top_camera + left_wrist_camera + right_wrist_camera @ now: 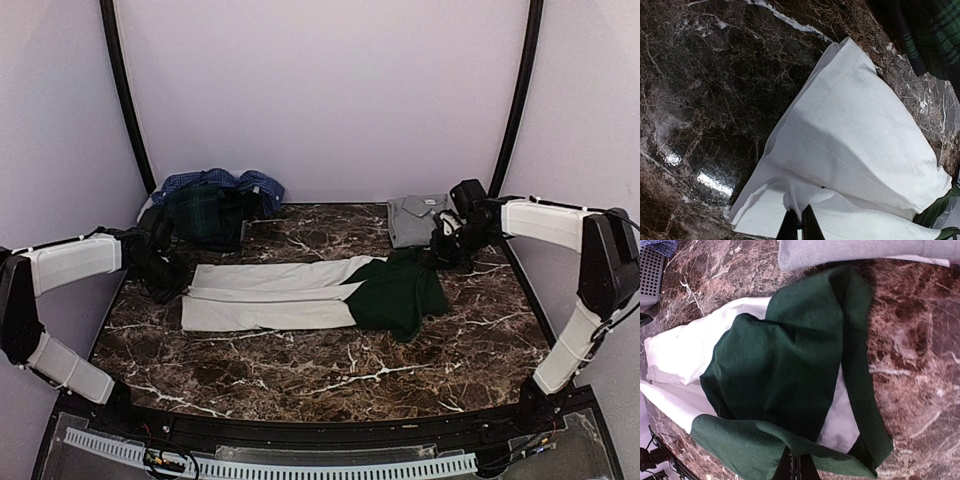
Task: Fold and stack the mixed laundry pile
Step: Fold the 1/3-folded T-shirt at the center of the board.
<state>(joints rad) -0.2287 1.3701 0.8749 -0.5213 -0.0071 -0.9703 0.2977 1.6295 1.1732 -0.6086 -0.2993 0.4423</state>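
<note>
**While both grippers pinch the tee, their fingertips stay mostly buried**

Because cloth bunches round the tips, neither wrist camera shows a clean gap between the fingers. The left gripper (800,220) shows only two dark fingers drawn narrow at the bottom edge, with a tuft of the white tee (860,135) nipped between them. The right gripper (795,467) is closed as well, on the edge of the tee's dark green sleeve (785,355). That sleeve folds over the tips and hides most of them.

From above, the white tee (270,295) lies in a long band across the middle of the marble table (330,370). The left gripper (165,275) is at its white end and the right gripper (447,245) at its green end, but both are dark shapes there and the jaws cannot be made out.

Only the overhead view takes in the whole back-left heap, with the blue checked shirt (222,182) on the tartan shirt (205,215). What they rest in is hard to see from above. The right wrist view shows a corner of a grey basket (650,275) there, cut off by the frame. The folded grey garment (418,217) lies just behind the green end.
</note>
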